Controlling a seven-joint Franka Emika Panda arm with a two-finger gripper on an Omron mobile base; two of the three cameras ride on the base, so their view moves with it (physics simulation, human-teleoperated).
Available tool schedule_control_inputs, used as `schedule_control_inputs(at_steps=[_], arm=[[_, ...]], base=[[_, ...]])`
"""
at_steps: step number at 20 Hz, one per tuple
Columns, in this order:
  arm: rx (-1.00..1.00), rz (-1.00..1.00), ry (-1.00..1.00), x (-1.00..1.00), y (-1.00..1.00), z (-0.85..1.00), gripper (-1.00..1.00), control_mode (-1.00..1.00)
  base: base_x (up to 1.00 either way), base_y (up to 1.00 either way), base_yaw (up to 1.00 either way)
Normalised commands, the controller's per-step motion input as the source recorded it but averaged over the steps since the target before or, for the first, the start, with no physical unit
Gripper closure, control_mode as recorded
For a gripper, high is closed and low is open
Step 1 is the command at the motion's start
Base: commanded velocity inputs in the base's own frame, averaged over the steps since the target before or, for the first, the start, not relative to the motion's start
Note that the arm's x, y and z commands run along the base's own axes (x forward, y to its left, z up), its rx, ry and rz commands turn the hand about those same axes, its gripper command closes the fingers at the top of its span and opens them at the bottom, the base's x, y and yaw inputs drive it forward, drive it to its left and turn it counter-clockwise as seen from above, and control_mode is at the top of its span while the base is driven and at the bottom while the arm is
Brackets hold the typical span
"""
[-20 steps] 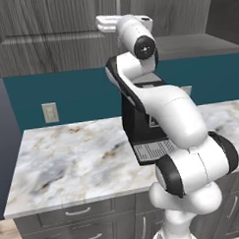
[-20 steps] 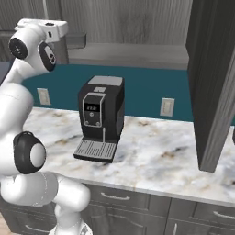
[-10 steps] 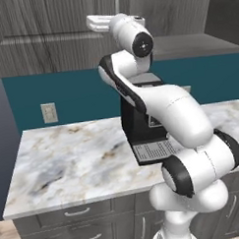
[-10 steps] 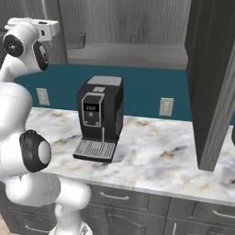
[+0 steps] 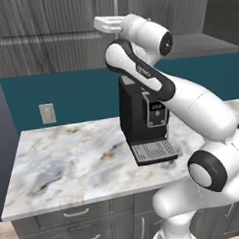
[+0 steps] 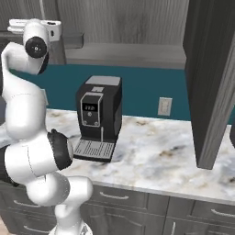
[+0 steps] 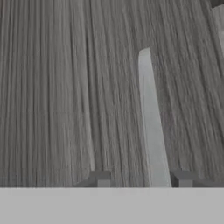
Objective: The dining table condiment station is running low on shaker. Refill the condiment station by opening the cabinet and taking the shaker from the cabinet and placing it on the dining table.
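Up at the cabinet (image 7: pixel 65 87), the hand (image 7: pixel 144 177) straddles the long slim bar handle (image 7: pixel 151 127), fingertips (image 7: pixel 101 178) either side, part open, grip uncertain. Handle's lower end is cut off.

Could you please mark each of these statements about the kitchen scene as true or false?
1. A bar handle runs between the two fingertips of the hand in the hand view. True.
2. The coffee machine stands on the marble counter. True.
3. The hand is low over the counter, by the coffee machine's tray. False: it is raised to the cabinet front.
4. A black shaker stands on the counter beside the coffee machine. False: the views show no shaker there.
5. A wall outlet sits on the teal wall above the counter. True.
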Motion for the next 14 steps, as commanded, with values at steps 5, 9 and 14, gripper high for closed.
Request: schedule_control_inputs(at_steps=[5,9,14], arm=[[-0.04,0.10,0.00,-0.95,1.00,0.00,1.00,-1.00],[-0.01,0.00,0.01,-1.00,1.00,0.04,1.00,-1.00],[0.00,0.00,0.03,-1.00,1.00,0.12,1.00,-1.00]], base=[[0.00,0.00,0.00],[0.00,0.00,0.00],[0.00,0.00,0.00]])
